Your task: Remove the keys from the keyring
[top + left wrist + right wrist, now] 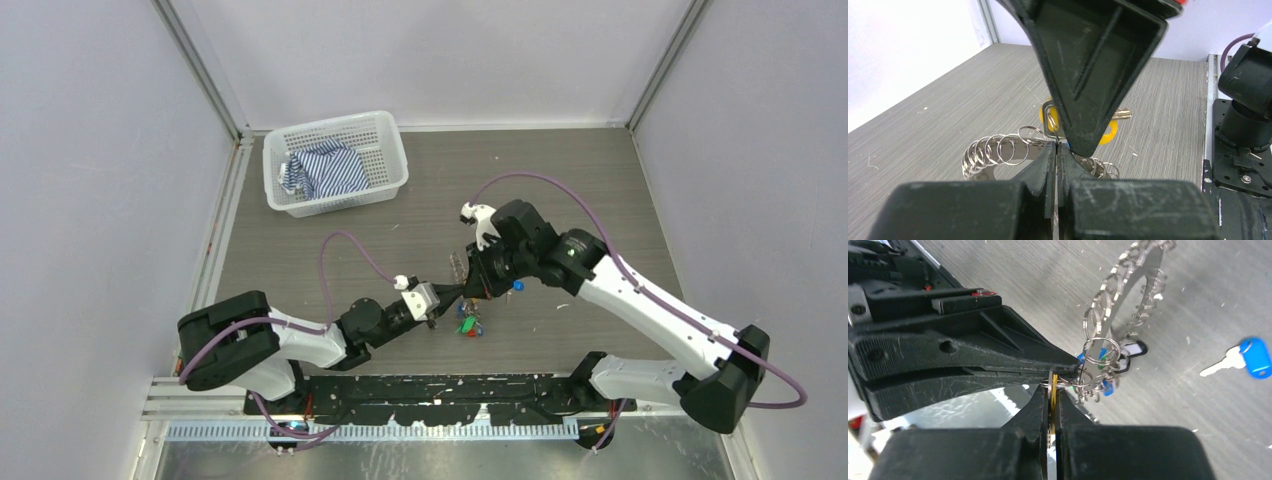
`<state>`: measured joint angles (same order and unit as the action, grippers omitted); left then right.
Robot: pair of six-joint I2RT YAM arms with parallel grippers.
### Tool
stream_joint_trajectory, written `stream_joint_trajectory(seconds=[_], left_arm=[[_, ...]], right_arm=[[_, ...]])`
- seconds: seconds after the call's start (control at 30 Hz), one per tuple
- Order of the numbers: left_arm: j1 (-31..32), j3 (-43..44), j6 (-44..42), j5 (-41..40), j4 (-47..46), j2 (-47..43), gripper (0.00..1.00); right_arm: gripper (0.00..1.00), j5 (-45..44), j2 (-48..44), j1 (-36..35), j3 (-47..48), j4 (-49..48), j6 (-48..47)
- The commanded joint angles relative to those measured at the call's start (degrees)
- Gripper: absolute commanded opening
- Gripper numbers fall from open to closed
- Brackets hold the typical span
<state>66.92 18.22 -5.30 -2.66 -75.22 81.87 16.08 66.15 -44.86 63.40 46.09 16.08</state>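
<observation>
The keyring [1128, 295] is a thin metal ring fringed with small split rings, held up above the table; it also shows in the left wrist view [993, 150] and from the top [460, 265]. My left gripper [1057, 146] [452, 292] is shut on the keyring's wire at its near side. My right gripper [1053, 387] [478, 287] meets it tip to tip, shut on a yellow-tagged key [1108, 134] that still hangs from a small ring. More keys [1104, 371] with blue and green tags dangle beside the jaws.
One blue-tagged key [1253, 357] [517, 286] lies loose on the table right of the grippers. A small cluster of green, red and blue tags [468, 323] sits just on the near side of them. A white mesh basket [330, 122] with a striped cloth [325, 170] stands at the back left.
</observation>
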Motion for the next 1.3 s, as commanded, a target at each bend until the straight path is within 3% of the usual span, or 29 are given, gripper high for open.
stream_joint_trajectory(seconds=[0.0,0.17,0.4,0.63,0.8,0.97,1.27], left_arm=[[0.59,0.85,-0.75,6.39,-0.46,-0.50,0.00],[0.25,1.29,-0.82,4.07,-2.26,0.24,0.00],[2.51,0.85,-3.20,-5.96,-2.56,-0.62,0.00],[5.01,2.78,-10.62,-19.31,-5.99,4.25,0.00],[5.36,4.02,-12.16,-21.19,-6.77,6.07,0.00],[5.63,4.84,-11.63,-22.29,-6.78,8.01,0.00],[6.73,8.25,-13.90,-26.15,-6.87,11.50,0.00]], right_arm=[[0.01,8.96,3.83,4.71,10.47,0.45,8.20],[0.01,14.89,4.77,6.36,12.82,2.75,8.21],[0.01,3.29,-4.62,6.36,5.43,-5.67,4.42],[0.10,-5.08,-10.39,1.56,-7.30,-18.34,2.18],[0.08,-19.47,-14.73,-7.53,-16.37,-27.54,-5.41],[0.01,-26.65,-18.43,-10.56,-22.27,-33.00,-8.47],[0.04,-28.10,-18.68,-11.80,-25.48,-31.45,-11.01]])
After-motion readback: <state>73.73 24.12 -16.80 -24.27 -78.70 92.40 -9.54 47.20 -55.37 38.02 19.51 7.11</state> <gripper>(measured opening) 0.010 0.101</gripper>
